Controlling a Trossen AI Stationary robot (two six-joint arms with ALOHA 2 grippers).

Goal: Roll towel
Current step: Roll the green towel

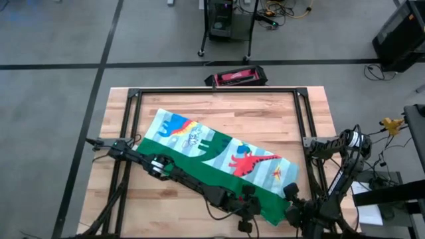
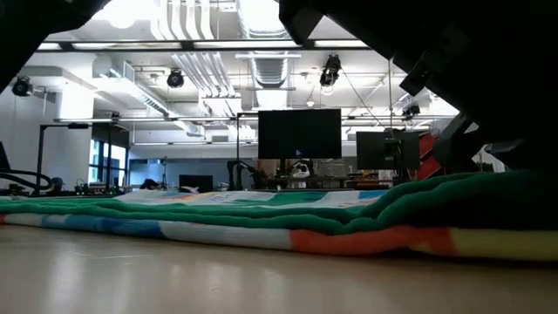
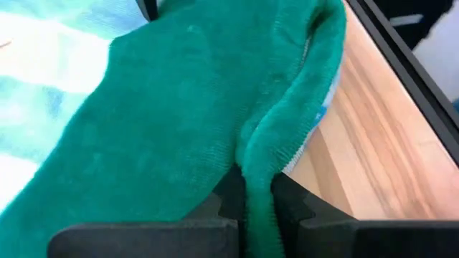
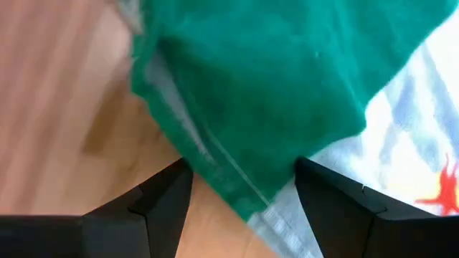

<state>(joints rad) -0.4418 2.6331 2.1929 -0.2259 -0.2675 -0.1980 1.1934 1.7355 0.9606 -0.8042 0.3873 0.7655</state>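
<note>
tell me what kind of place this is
Probably a robotics lab or workshop. The low view shows monitors on benches and exposed ceiling pipes; the high view shows a concrete floor with taped lines and a wheeled equipment cart behind the table.

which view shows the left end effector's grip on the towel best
Left wrist view: the left end effector is shut on a green towel fold. High view shows only its place at the near edge; low and right wrist views miss it.
</note>
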